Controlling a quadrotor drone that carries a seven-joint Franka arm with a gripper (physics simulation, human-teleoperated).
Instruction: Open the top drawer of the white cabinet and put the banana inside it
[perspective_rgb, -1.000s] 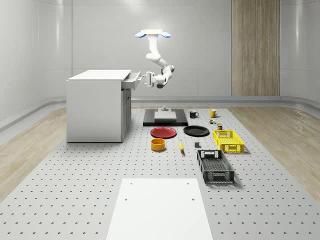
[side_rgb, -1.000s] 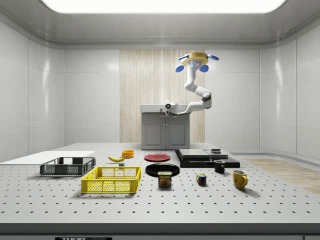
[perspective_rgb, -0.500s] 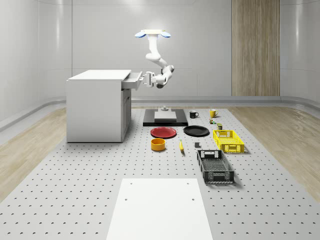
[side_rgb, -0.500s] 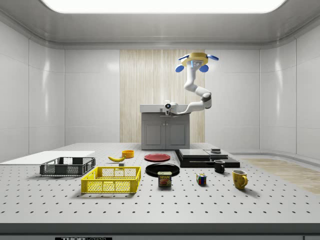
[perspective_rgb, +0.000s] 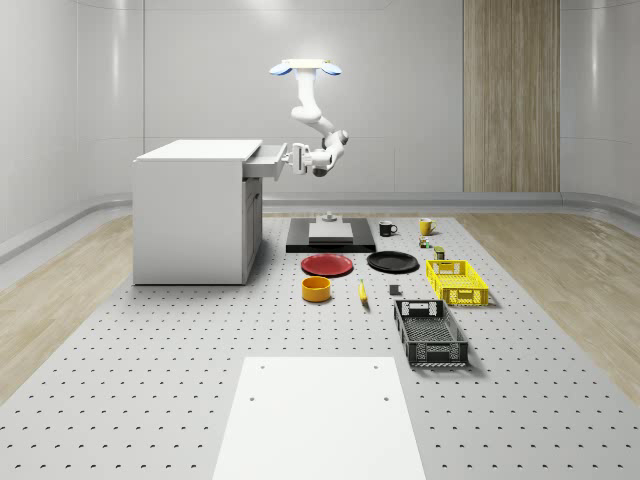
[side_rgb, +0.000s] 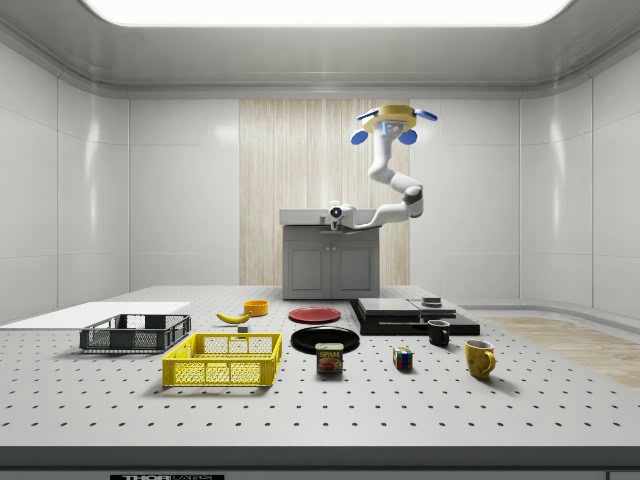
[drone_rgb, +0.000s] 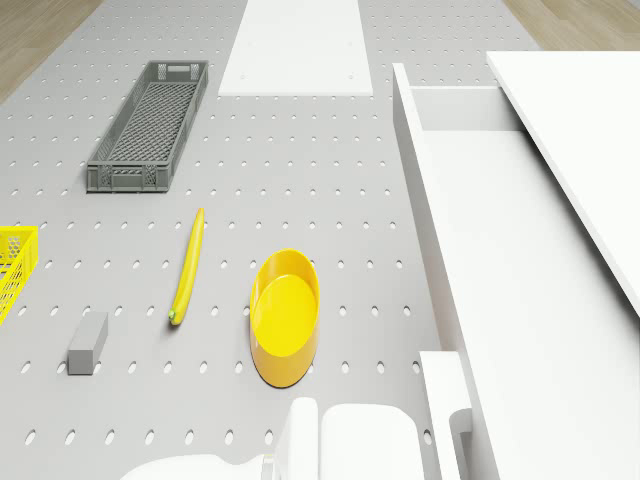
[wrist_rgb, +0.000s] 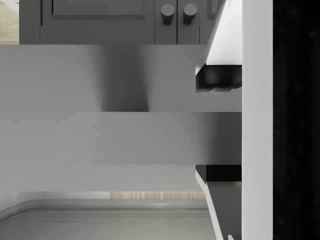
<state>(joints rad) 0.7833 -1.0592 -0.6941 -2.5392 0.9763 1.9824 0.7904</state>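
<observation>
Gripper (perspective_rgb: 291, 158) has crept toward the whole-scene view's right over the last second, and the top drawer (perspective_rgb: 264, 161) has gone with it; front panel now sits slightly farther from the white cabinet (perspective_rgb: 192, 212) than before; drone (perspective_rgb: 306, 68) has held its hover above and beside the cabinet's front, over the black platform (perspective_rgb: 331, 238), arm bent down to drawer height. Judgement: drawer is open but widening a little, which serves the task.

Wrist view: two dark pads (wrist_rgb: 218, 80) stand apart, one on each side of the pale drawer handle (wrist_rgb: 125, 137); they bracket the bar, but I cannot tell whether they press on it; the grip is not confirmed.

Drone view: drawer interior (drone_rgb: 520, 290) lies exposed, nothing inside; banana (drone_rgb: 187, 265) lies flat on the perforated table (drone_rgb: 300, 140), just beside the yellow bowl (drone_rgb: 284, 316), well apart from the cabinet; not yet picked up.

Count: one banana; one yellow bowl; two plates, red (perspective_rgb: 327, 265) and black (perspective_rgb: 392, 262); two crates, yellow (perspective_rgb: 456, 281) and grey (perspective_rgb: 430, 333); two mugs, black (perspective_rgb: 387, 228) and yellow (perspective_rgb: 425, 226); one white board (perspective_rgb: 318, 415); one small grey block (drone_rgb: 88, 343).
</observation>
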